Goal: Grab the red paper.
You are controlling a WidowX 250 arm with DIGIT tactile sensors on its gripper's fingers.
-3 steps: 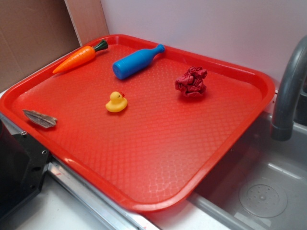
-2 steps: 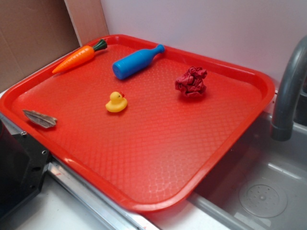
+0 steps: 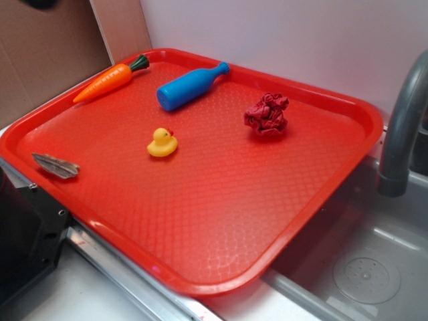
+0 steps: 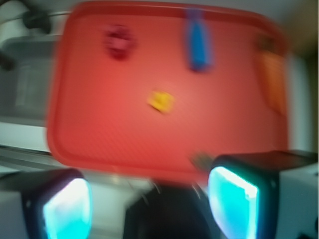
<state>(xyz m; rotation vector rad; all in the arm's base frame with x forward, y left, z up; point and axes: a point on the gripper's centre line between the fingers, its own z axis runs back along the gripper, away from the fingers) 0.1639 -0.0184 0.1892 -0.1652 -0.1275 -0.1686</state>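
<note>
My gripper high over the tray, fingers spread wide, holding nothing.
Wrist view is blurred. Near to far on the red tray: grey scrap at the near-left rim, yellow duck mid-tray, red paper toward the far-right side, well apart from the duck, then blue bottle and carrot along the far edge.

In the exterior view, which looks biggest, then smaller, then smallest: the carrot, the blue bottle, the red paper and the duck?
1. Carrot and blue bottle: about the same length, too close to rank, though the bottle looks thicker.
2. Red paper.
3. Duck: slightly smaller than the paper.
</note>
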